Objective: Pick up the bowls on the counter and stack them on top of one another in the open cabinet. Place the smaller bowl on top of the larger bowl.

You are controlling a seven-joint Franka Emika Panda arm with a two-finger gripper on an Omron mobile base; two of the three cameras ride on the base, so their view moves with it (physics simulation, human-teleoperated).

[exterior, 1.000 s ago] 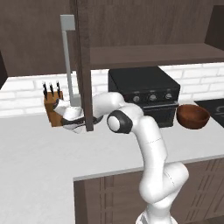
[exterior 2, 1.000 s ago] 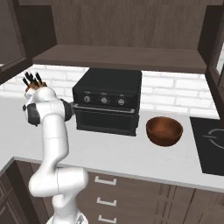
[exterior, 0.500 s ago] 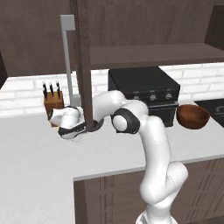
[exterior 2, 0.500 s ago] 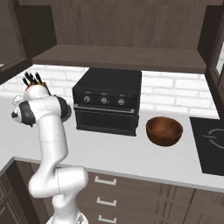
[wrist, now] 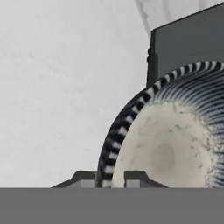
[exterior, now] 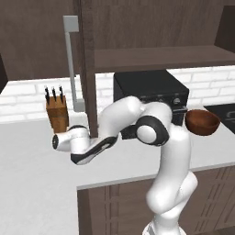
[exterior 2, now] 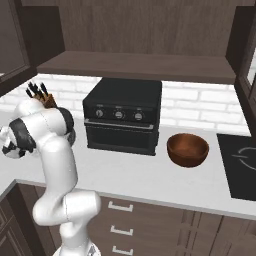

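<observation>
Two fingertips of the hand (wrist: 109,178) straddle the rim of the smaller bowl (wrist: 170,148), pinching it low above the worktop (exterior: 32,183). Lift it level, and leave it aside until the larger bowl (exterior 2: 187,149), beside the oven (exterior 2: 125,120), is shelved.

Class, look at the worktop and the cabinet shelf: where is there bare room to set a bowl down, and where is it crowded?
Bare: the counter in front of the black oven, and the open cabinet shelf above it. Crowded: the corner by the knife block, where the claw grips the smaller bowl; the larger bowl sits right of the oven.
</observation>
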